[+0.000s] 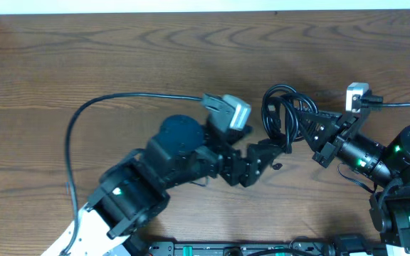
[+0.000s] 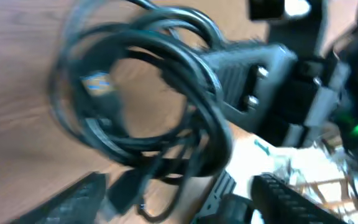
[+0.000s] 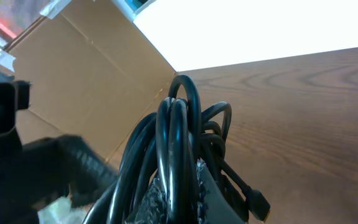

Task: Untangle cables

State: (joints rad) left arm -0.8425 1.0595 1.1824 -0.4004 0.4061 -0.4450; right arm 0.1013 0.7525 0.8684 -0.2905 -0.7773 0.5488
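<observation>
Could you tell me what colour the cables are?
The cables are glossy black; right wrist view shows it best.

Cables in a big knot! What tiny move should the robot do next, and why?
Probably close the left claw on one loose loop and gently pull it away from the bunch. The right claw is shut on the cables, anchoring the bunch, while the left claw is open right beside the loops and grips nothing.

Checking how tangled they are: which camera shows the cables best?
Left wrist: the cables fill the frame with their loops face-on, though blurred. Right wrist shows them sharp but edge-on and overlapping, with one plug visible. Overhead shows them only small and dark.
</observation>
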